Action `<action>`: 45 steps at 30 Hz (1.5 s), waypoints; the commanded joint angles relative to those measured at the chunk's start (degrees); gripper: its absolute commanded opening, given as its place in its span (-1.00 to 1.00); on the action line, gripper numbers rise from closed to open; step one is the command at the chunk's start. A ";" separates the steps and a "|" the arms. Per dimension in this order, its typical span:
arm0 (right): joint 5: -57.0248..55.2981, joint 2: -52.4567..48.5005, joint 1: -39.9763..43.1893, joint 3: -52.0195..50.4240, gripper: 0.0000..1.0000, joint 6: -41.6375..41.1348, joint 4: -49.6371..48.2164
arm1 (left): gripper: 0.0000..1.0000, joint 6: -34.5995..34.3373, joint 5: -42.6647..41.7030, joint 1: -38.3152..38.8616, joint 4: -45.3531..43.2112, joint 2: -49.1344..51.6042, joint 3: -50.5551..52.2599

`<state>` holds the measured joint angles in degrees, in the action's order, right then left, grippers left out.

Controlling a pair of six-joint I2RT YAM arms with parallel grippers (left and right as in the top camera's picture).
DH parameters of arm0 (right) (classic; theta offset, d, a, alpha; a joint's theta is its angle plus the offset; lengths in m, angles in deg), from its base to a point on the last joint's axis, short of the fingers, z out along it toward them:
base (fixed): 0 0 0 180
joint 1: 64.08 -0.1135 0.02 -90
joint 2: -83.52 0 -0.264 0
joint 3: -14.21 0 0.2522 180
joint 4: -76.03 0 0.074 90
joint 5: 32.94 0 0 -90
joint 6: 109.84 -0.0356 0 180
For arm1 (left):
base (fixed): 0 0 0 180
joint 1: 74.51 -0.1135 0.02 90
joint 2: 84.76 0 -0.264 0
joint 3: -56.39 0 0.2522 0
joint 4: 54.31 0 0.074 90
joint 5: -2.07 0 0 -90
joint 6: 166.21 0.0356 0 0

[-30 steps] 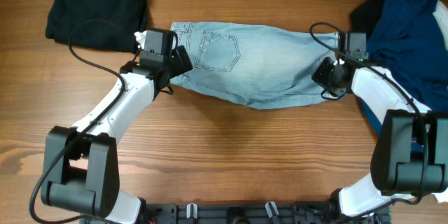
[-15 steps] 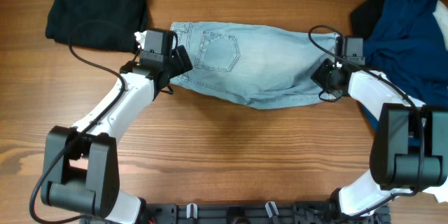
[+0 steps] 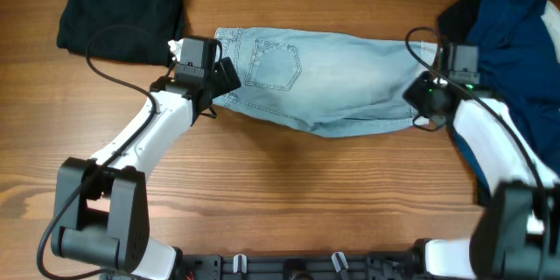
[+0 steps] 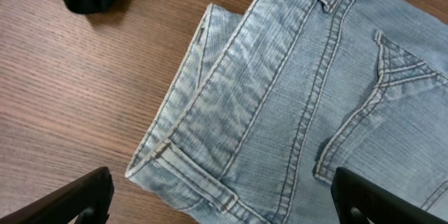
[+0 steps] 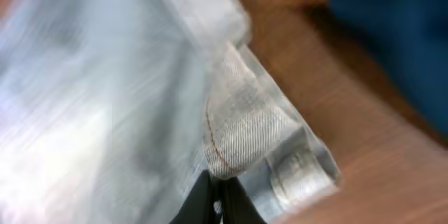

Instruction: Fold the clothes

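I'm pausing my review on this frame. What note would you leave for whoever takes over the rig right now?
Left gripper: open, over the waistband end of the jeans, holding nothing.
Right gripper: shut on the jeans at the hem end; its wrist view is blurred.
The jeans lie stretched out along the table, waistband left, hems right. The black garment is bunched at far left, the navy garment heaped at far right.
Done: jeans laid out. Left: fold them across, then probably the other two.
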<state>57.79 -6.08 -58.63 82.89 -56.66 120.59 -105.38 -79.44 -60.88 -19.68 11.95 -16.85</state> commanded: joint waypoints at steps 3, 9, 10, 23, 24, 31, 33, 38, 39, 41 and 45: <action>-5.60 4.07 0.31 0.07 -0.91 0.76 14.47 | 1.00 0.90 -0.48 -0.42 0.90 0.24 -0.22; -9.29 2.27 0.37 -0.28 0.12 1.01 16.26 | 1.00 0.90 -0.48 -0.42 0.87 0.24 -0.22; -8.92 2.27 0.37 -0.15 0.61 1.95 15.63 | 1.00 0.92 -0.48 -0.42 0.87 0.24 -0.22; 12.24 2.49 -0.04 7.72 0.93 18.82 7.65 | 0.99 24.44 -14.36 -0.33 -10.64 9.03 -0.22; 12.22 2.49 -0.04 7.72 0.93 18.82 7.67 | 0.97 26.08 -14.58 -0.26 -11.78 9.90 -0.22; 13.31 2.47 -0.04 7.72 0.92 18.62 6.80 | 0.48 21.81 -6.32 -0.55 -6.14 13.99 -0.22; 13.31 2.43 -0.04 7.72 0.91 18.60 6.43 | 0.31 13.16 -3.61 -1.77 -0.39 14.10 -0.22; 14.38 1.29 -0.74 7.72 0.91 18.62 4.79 | 0.04 2.86 -3.91 -7.72 10.84 14.10 -0.22; 14.43 0.72 -1.01 7.72 0.91 18.62 4.48 | 0.08 2.99 -3.91 -8.68 11.50 14.10 -0.22; 15.28 -0.98 -1.60 7.72 0.91 18.64 3.45 | 0.17 3.21 -4.00 -10.36 11.76 14.10 -0.22; 19.76 -4.50 -2.45 7.72 0.72 18.71 -0.20 | 0.36 8.52 -10.47 -11.45 9.11 13.92 -0.26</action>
<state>72.96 -7.66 -60.40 89.66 -38.98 122.67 -99.26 -88.27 -70.61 -10.20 22.42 -20.28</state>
